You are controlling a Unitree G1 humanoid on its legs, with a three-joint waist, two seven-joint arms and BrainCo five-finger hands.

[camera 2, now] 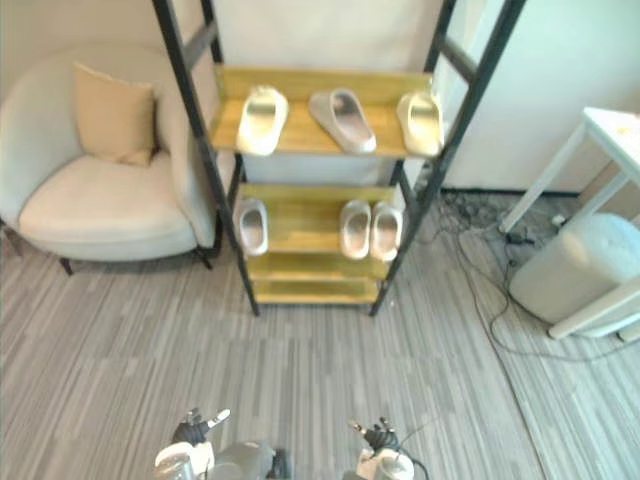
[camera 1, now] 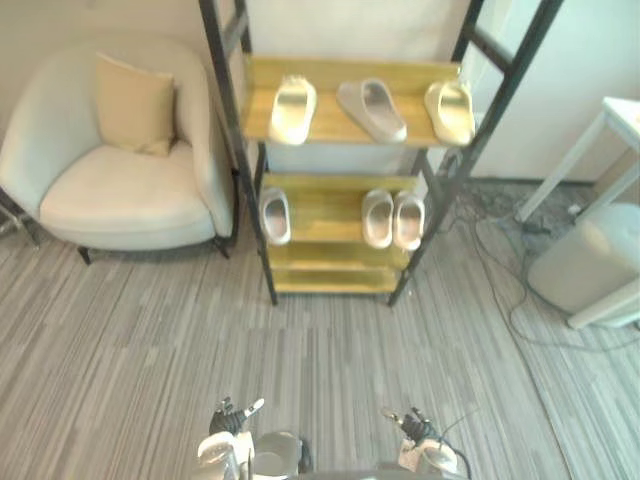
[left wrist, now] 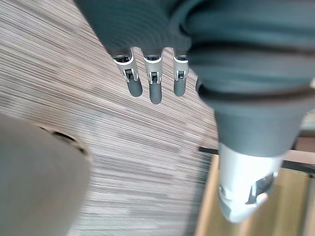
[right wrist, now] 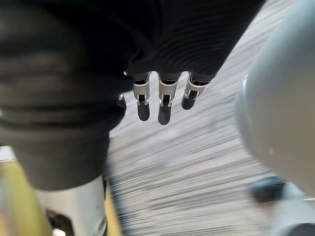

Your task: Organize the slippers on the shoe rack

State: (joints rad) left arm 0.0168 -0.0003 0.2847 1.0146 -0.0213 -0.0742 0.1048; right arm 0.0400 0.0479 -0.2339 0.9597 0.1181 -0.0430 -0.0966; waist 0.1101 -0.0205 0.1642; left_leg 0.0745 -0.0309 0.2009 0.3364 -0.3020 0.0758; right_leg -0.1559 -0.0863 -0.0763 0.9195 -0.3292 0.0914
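Where slippers [camera 1: 293, 108] line the shoe rack [camera 1: 326, 206], armchair [camera 1: 110, 190] just beside

Cream armchair [camera 1: 110, 190] at left, a tan cushion [camera 1: 135, 105] propped against its backrest; grey striped floor [camera 1: 150, 340]; white table [camera 1: 622, 118] at right, pale rounded stool [camera 1: 590, 255] beside it.

Floor [camera 1: 320, 350] in front of the rack [camera 1: 335, 282] is open, straight way in. Top shelf [camera 1: 328, 128]: three slippers [camera 1: 372, 108] spread edge to edge, only narrow gaps between. Middle shelf [camera 1: 325, 210]: one slipper [camera 1: 275, 215] at the left edge, a pair [camera 1: 393, 218] toward the right, bare stretch in the centre. Lowest shelf [camera 1: 335, 255] bare. Slanted black posts [camera 1: 252, 200] close off the rack's sides. Armchair [camera 1: 110, 190] just beside its left side. Cables [camera 1: 495, 260], stool [camera 1: 585, 260] and table [camera 1: 620, 120] crowd the right.
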